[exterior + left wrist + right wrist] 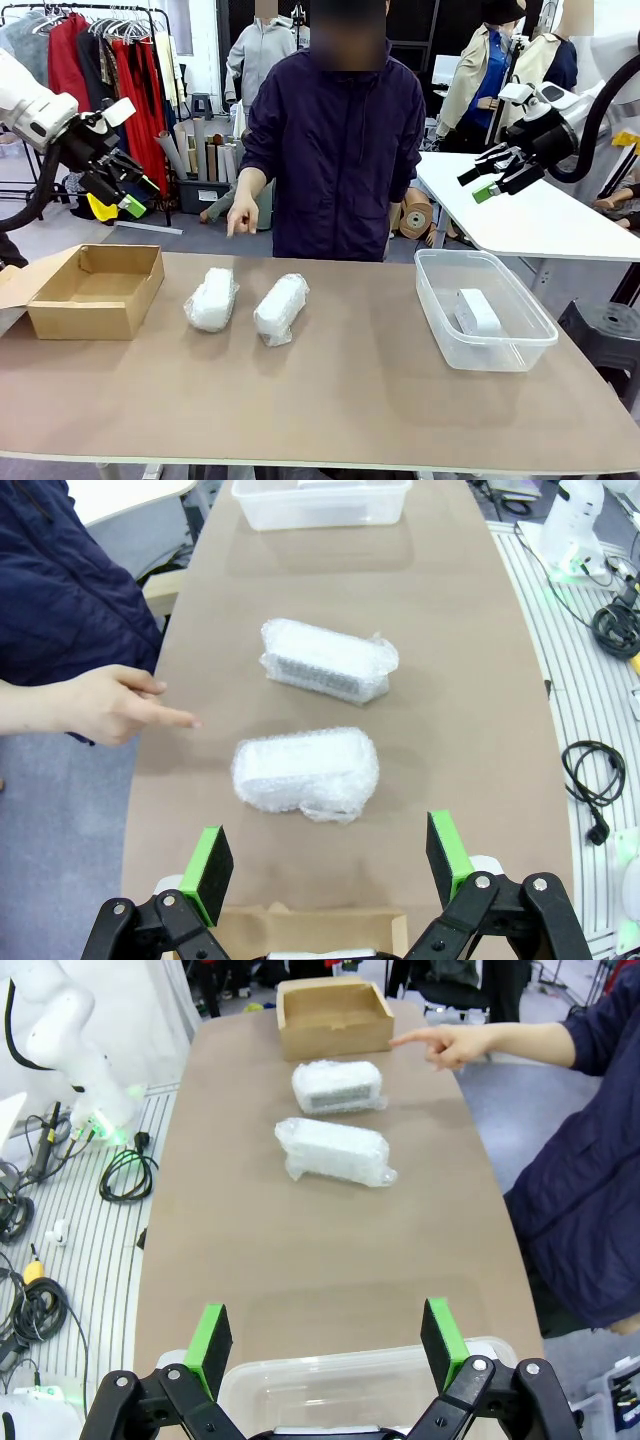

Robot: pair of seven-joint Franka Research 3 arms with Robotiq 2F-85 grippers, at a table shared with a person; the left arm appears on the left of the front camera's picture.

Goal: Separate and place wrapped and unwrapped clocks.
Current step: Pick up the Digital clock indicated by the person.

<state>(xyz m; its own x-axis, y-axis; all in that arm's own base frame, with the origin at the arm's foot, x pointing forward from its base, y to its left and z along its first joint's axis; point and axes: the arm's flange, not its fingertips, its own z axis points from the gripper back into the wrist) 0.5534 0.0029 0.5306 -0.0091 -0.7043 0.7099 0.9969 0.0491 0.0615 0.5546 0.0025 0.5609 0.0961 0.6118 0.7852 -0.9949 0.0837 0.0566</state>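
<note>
Front view: left gripper and right gripper are held open and empty, and one wrapped clock could be knocked aside while its close neighbour is grasped.

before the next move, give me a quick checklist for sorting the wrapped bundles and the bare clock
1. Left gripper open: ok.
2. Right gripper open: ok.
3. Two whitish bubble-wrapped oblong bundles lying apart, nothing on them: ok.
4. Brown cardboard box open on top: ok.
5. Bare white plastic clock inside clear plastic tub: ok.
6. Person's hand well away from the bundles: not ok, it points close by.
</note>
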